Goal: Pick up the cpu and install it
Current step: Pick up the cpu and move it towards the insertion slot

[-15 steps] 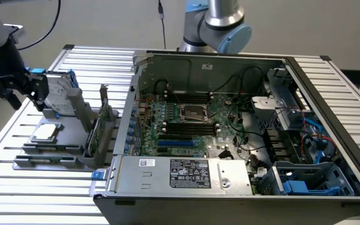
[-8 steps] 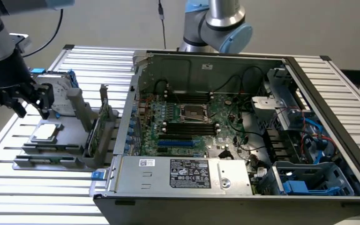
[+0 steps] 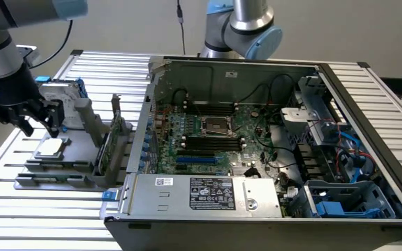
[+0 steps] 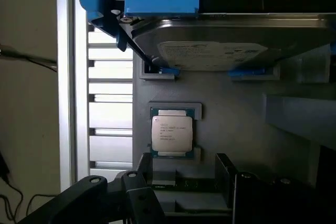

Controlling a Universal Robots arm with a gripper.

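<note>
The cpu (image 3: 51, 148) is a small silvery square chip lying flat in a recess of the grey holder (image 3: 69, 159) at the exterior view's left. My gripper (image 3: 41, 130) hangs just above it, open, with nothing between its dark fingers. In the wrist view the cpu (image 4: 172, 133) lies a little ahead of the gripper (image 4: 184, 170), roughly in line with the gap between the two fingers (image 4: 224, 167). The dark metal-framed socket (image 3: 213, 124) sits uncovered in the middle of the green board inside the open computer case (image 3: 355, 104).
A silver hard drive with blue brackets (image 3: 59, 92) (image 4: 220, 45) stands just behind the cpu on the same holder. Upright grey posts (image 3: 89, 123) rise between the holder and the case wall. A second robot arm (image 3: 246, 26) stands behind the case. The slatted table (image 3: 40, 209) lies all around.
</note>
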